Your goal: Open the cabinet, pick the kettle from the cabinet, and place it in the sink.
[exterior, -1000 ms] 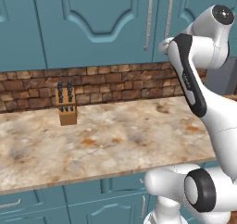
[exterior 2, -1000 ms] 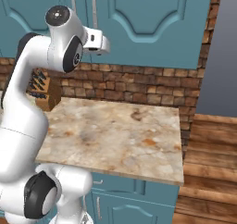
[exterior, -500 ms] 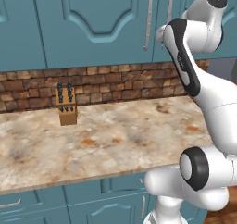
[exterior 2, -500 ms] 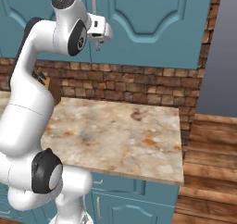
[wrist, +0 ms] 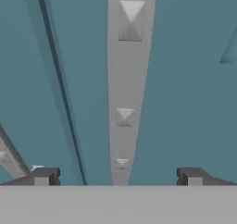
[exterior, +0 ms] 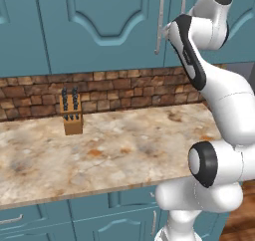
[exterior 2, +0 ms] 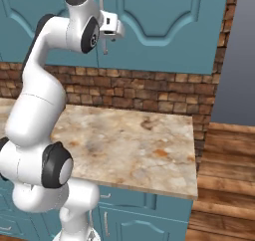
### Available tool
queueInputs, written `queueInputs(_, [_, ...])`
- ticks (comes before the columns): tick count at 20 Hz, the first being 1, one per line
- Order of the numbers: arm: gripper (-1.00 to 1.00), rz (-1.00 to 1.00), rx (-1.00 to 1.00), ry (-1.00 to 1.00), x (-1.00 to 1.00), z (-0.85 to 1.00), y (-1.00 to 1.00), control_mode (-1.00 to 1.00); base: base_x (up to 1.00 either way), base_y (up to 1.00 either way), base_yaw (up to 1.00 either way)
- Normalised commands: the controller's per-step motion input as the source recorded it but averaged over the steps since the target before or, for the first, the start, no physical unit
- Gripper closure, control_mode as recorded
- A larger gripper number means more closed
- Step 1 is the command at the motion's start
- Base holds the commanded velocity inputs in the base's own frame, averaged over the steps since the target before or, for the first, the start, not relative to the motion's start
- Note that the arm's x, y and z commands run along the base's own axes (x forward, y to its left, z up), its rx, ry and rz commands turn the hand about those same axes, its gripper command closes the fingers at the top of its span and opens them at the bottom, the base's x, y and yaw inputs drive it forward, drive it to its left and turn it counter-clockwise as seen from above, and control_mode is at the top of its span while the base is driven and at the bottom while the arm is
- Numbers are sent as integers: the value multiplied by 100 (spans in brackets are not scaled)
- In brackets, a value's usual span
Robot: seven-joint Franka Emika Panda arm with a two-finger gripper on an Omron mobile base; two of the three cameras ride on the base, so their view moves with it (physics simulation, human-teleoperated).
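The teal cabinet (exterior: 104, 21) hangs above the counter with both doors closed. Its long silver bar handle (wrist: 126, 79) runs straight up the hand view, close in front of the hand. My gripper (wrist: 118, 177) is open, with the dark fingertips (wrist: 44, 177) standing wide on either side of the handle and not touching it. From the right base view, the gripper (exterior 2: 106, 40) sits high against the door, right at the handle (exterior 2: 102, 1). In the left base view my forearm covers the hand beside the handle (exterior: 160, 23). The kettle is hidden and the sink is out of view.
A wooden knife block (exterior: 71, 113) stands at the back of the beige marbled counter (exterior: 124, 150), against the brick backsplash (exterior: 129, 93). The counter ends at its right edge (exterior 2: 195, 155), with wooden floor (exterior 2: 224, 185) beyond. Teal base cabinets (exterior: 99, 215) run below.
The arm has risen and reached forward, bringing the open gripper up to the cabinet door handle. The cabinet doors have not moved.
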Motion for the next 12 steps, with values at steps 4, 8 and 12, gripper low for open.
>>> queueInputs(4, [-100, 3, 1, 0, 49, 0, 0, -100, 0, 0, 0])
queueInputs(8, [-100, 3, 2, 0, 50, 0, 0, -100, 0, 0, 0])
queueInputs(12, [100, 6, 1, -1, 45, -7, 0, -100, 0, 0, 0])
